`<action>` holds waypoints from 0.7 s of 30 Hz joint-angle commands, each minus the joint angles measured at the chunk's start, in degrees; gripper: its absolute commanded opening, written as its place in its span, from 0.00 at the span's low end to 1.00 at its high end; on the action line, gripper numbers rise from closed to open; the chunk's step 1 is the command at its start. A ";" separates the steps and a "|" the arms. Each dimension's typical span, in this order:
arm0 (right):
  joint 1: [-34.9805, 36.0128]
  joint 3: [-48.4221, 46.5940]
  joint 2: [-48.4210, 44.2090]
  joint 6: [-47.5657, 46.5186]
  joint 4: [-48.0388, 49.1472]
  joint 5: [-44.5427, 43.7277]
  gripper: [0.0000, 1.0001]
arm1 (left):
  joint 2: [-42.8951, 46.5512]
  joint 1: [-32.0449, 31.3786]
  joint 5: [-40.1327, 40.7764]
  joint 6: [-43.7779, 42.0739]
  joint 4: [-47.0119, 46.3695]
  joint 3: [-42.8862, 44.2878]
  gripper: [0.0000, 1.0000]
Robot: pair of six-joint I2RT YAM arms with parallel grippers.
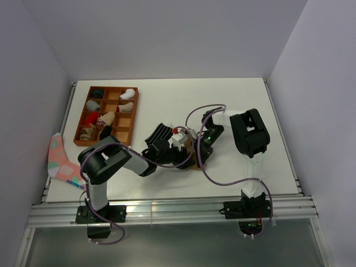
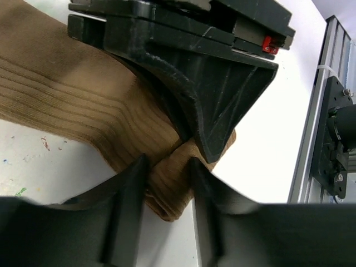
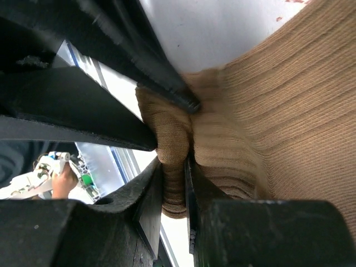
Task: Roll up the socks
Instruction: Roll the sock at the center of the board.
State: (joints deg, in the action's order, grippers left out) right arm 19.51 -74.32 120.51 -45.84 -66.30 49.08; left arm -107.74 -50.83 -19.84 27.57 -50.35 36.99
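Observation:
The tan-brown sock (image 2: 72,94) lies flat on the white table with one end folded up. My left gripper (image 2: 168,178) is closing on that folded end, a finger on each side. My right gripper (image 3: 173,183) is shut on a fold of the same sock (image 3: 278,111), right beside the left fingers (image 3: 167,78). In the top view both grippers, left (image 1: 186,157) and right (image 1: 199,153), meet over the sock (image 1: 197,166), which they mostly hide. The black sock with thin white stripes (image 1: 160,133) lies just behind the left arm.
A brown compartment tray (image 1: 135,114) with sock bundles stands at the back left. A pink sock with teal patches (image 1: 58,161) hangs over the table's left edge. An aluminium rail (image 1: 167,211) runs along the near edge.

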 commanded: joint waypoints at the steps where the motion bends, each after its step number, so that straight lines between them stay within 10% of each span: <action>1: -0.44 -0.03 -0.27 0.67 3.89 -4.43 0.20 | -1.15 -0.67 -1.70 0.99 -1.07 1.15 0.39; 9: -0.44 1.02 -2.64 4.27 8.11 -5.57 0.35 | -1.24 -4.18 4.10 1.87 11.91 4.84 0.02; 21: -3.42 2.61 -11.26 11.91 15.06 -9.96 0.51 | -2.65 -5.51 11.75 6.79 28.28 10.99 0.00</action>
State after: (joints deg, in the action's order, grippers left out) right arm 18.04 -71.66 112.88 -36.36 -57.98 41.95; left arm -107.83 -55.33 -10.15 32.93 -32.42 47.35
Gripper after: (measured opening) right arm 0.497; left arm 0.032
